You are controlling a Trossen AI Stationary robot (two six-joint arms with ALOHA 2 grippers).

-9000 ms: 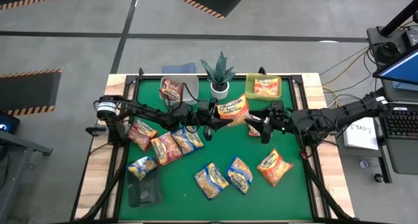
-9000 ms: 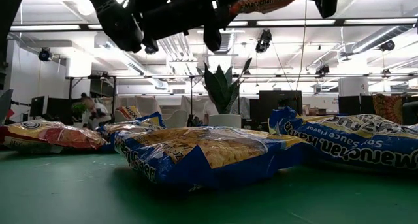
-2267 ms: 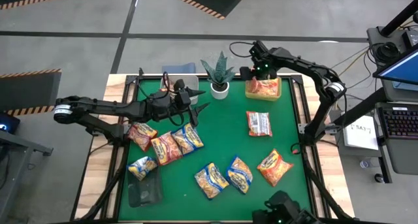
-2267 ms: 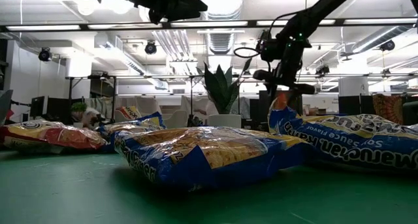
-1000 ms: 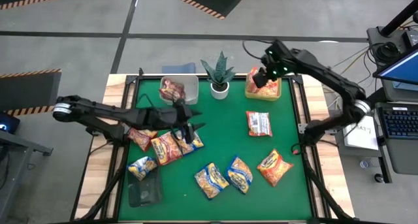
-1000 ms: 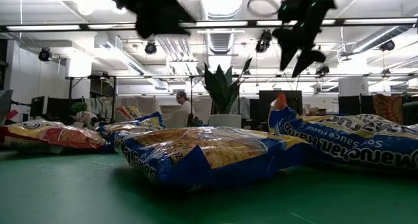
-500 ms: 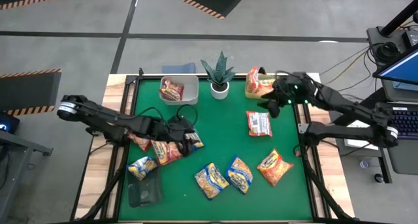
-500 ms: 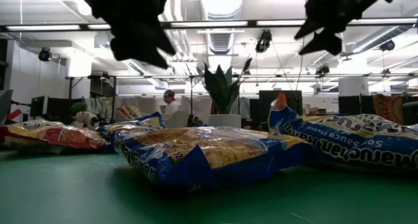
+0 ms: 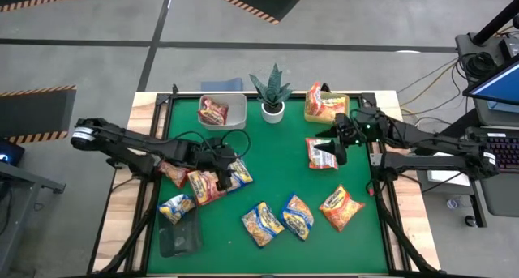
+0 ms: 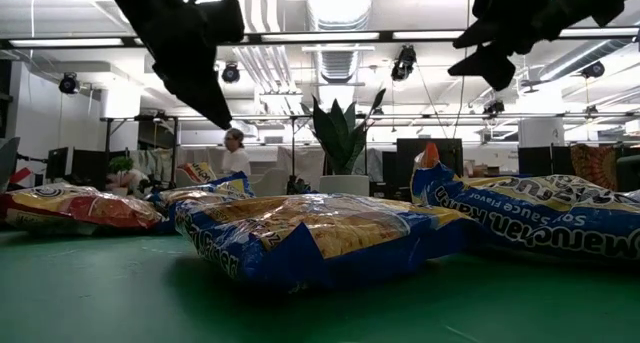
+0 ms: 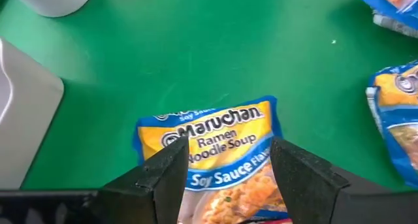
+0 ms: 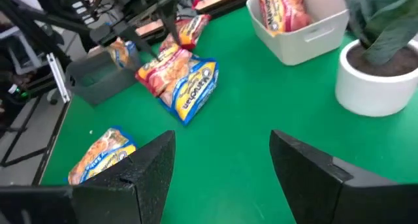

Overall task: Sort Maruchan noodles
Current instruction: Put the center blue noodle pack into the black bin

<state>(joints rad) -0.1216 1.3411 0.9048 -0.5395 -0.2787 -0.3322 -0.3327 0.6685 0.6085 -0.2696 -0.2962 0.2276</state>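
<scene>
Hovering unclenched, left gripper (image 11: 222, 168) straddles a blue-yellow noodle packet (image 11: 212, 155) lying flat on the green surface (image 9: 276, 160); right gripper (image 9: 332, 144), spread, above a red packet (image 9: 322, 154). Six loose packets lie elsewhere.

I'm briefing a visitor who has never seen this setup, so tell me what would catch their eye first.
The bright ramen packets scattered over the green table stand out first, mostly along the near half. Next come the two dark arms: the left gripper hangs open over a yellow-blue soy sauce packet, and the right gripper is open above a red packet. At the far edge a potted plant stands between two bins holding packets.
</scene>
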